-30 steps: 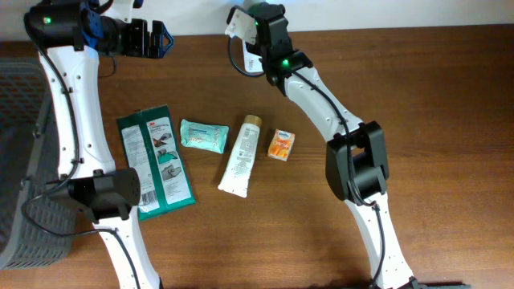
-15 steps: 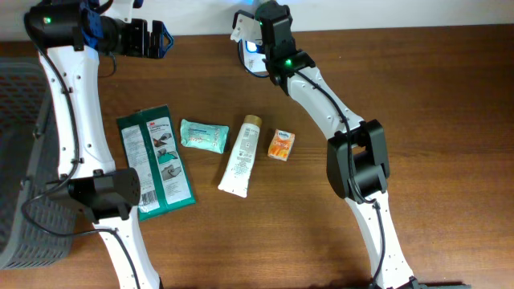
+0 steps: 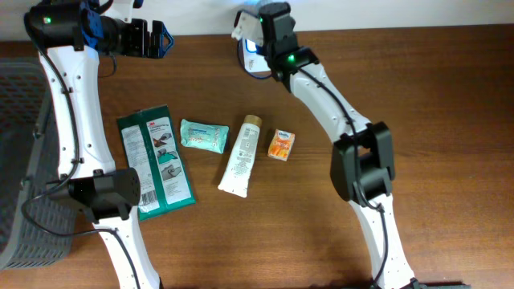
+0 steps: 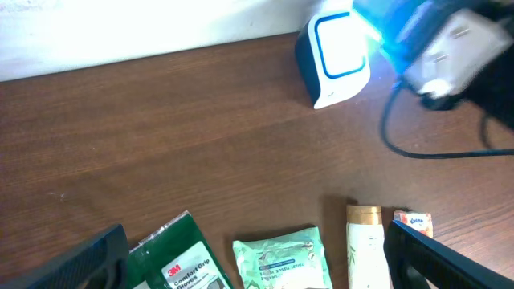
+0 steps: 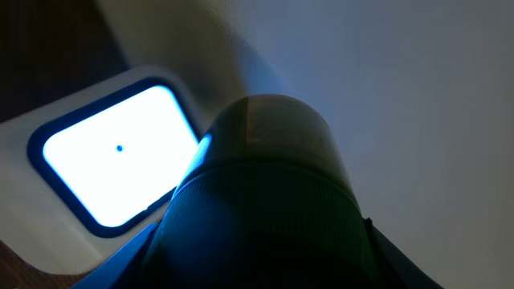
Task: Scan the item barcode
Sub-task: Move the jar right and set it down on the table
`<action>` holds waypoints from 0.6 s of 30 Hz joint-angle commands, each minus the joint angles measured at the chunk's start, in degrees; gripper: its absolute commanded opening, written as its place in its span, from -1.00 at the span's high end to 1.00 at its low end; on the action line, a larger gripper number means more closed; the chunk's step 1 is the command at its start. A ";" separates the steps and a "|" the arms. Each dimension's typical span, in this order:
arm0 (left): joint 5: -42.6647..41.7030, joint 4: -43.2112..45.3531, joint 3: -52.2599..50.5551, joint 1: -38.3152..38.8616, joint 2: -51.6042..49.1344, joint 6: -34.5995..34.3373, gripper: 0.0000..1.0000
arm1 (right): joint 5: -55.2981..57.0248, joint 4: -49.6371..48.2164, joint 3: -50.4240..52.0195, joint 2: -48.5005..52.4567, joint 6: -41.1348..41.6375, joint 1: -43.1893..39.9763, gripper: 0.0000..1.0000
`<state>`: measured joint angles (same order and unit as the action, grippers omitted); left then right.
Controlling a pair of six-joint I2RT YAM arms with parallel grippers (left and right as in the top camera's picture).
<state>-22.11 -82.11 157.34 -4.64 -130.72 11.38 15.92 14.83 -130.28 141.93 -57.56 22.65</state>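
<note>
Right gripper [image 3: 253, 34], closed on a cylindrical item [image 5: 269, 160]; the lit scanner [image 5: 112, 156] is found at the item's nine o'clock, just beside

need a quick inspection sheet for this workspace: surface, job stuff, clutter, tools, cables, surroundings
surface: brown wooden table, no spills seen
job's things: white scanner at the back edge, window lit; dark round item held in front of it
clutter: green package, teal wipes pack, white tube, orange box lying in a row
grippers: left tool open and empty; right tool closed on the round item
cables: black cable hanging from the right gripper beside the scanner
surroundings: grey basket at the left; white wall behind
</note>
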 commanded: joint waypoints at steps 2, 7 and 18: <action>-0.63 -0.07 0.44 -0.04 0.57 0.94 -0.98 | -0.68 5.25 -1.20 -14.64 12.76 0.57 0.16; -0.63 -0.07 0.44 -0.04 0.57 0.94 -0.98 | -0.72 24.44 -1.20 -21.16 37.35 0.50 0.17; -0.63 -0.07 0.44 -0.02 0.57 0.94 -0.98 | -8.24 65.88 1.25 -21.03 59.84 -2.43 0.18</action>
<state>-22.13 -82.11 157.34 -4.64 -130.72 11.40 10.31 77.17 -130.69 120.29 -5.02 22.41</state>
